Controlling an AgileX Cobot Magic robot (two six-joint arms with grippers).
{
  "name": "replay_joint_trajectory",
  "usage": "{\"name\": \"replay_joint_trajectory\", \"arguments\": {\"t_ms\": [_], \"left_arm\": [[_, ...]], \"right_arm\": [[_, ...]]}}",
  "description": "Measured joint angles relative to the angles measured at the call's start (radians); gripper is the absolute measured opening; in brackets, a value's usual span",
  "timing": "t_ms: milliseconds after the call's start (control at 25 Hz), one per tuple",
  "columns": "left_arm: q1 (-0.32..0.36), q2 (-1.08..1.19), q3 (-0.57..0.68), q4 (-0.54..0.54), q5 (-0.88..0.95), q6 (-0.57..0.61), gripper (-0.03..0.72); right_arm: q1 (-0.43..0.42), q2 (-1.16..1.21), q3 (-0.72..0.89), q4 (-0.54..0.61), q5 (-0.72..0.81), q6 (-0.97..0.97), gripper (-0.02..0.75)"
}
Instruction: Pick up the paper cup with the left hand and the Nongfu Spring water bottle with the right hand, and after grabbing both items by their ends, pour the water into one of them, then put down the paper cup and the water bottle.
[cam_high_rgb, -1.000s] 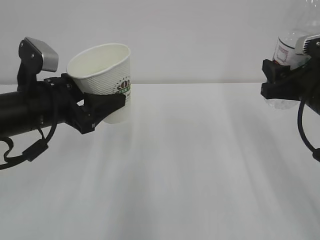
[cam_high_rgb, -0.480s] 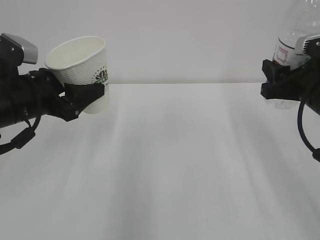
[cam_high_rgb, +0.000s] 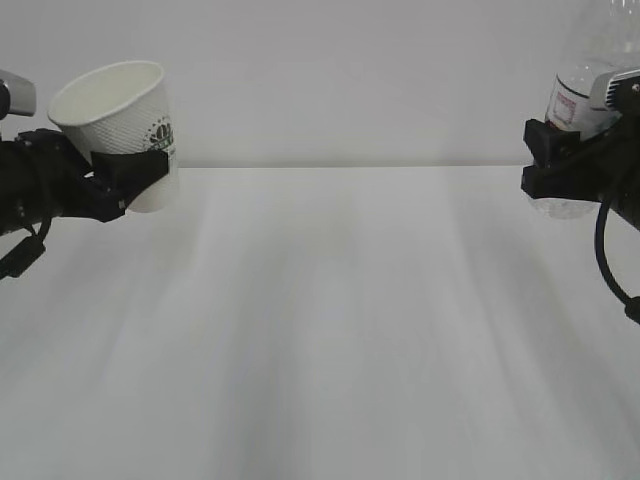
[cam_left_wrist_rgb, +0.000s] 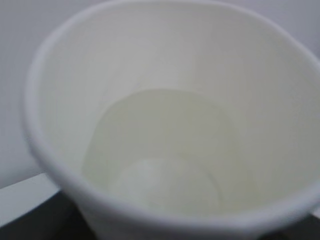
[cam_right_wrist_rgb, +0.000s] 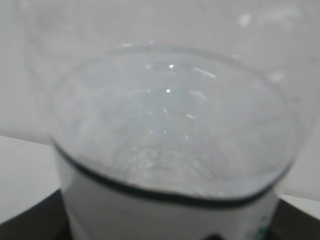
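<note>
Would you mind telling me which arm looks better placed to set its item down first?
The left, tentatively: it holds the paper cup lifted at the table's far left, jaws around its lower half. The bottle on the right is partly out of frame.

Matt embossed paper cup (cam_high_rgb: 118, 118), clear glossy plastic bottle (cam_high_rgb: 580, 100), smooth matt table (cam_high_rgb: 330, 320).

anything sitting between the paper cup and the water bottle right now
Nothing: in the exterior view only bare white tabletop stretches between the white tapered paper cup and the clear ribbed plastic bottle.
</note>
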Motion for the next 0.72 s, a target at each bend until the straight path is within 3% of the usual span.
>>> {"name": "replay_joint_trajectory", "arguments": {"t_ms": [360, 720], "left_arm": [[0.053, 0.000, 0.000, -0.093, 0.023, 0.062, 0.489], [0.060, 0.042, 0.000, -0.204, 0.030, 0.111, 0.489]], "right_arm": [[0.000, 0.000, 0.000, 0.000, 0.000, 0.000, 0.466], [0.000, 0.000, 0.000, 0.000, 0.000, 0.000, 0.466]]}}
